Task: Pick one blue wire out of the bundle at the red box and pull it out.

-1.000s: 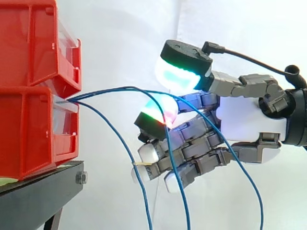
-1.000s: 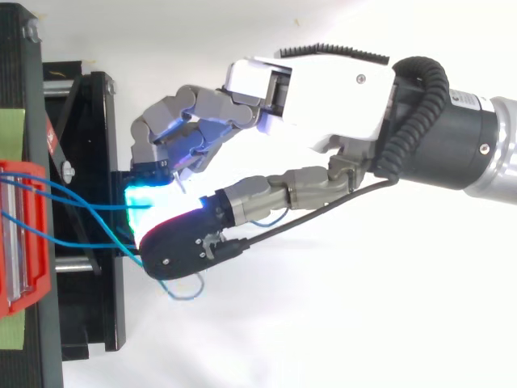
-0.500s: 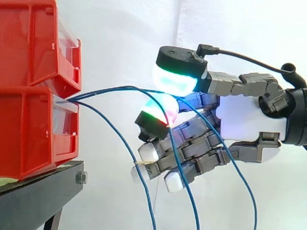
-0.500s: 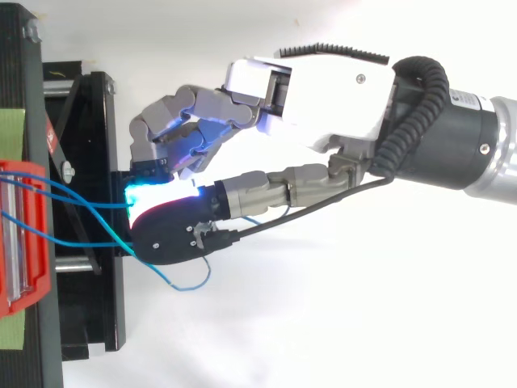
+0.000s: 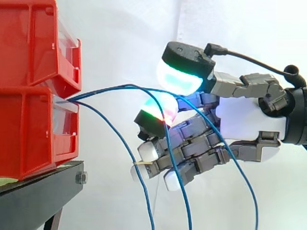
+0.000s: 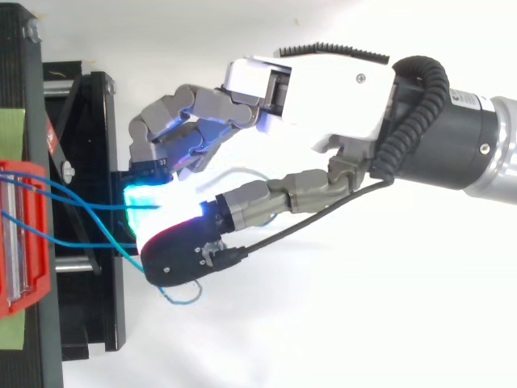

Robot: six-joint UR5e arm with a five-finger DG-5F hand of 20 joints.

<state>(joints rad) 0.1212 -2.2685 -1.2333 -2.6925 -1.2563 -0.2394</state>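
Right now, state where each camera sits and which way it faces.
Side view: beside the work at its height, facing across to the bins and wires; the hand comes in from the right.
Top view: overhead, facing down; the hand and arm come in from the right.
Both share bins, wires and hand.

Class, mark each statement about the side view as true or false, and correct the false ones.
1. The blue wires come out of the front of the lower red bin. True.
2. The hand comes in from the left edge. False: it comes in from the right edge.
3. The lower red bin rests on a black stand. True.
4. The blue wires run straight and level, stretched tight, and end at the hand. False: they arc over to the hand and then hang down past it to the bottom edge.
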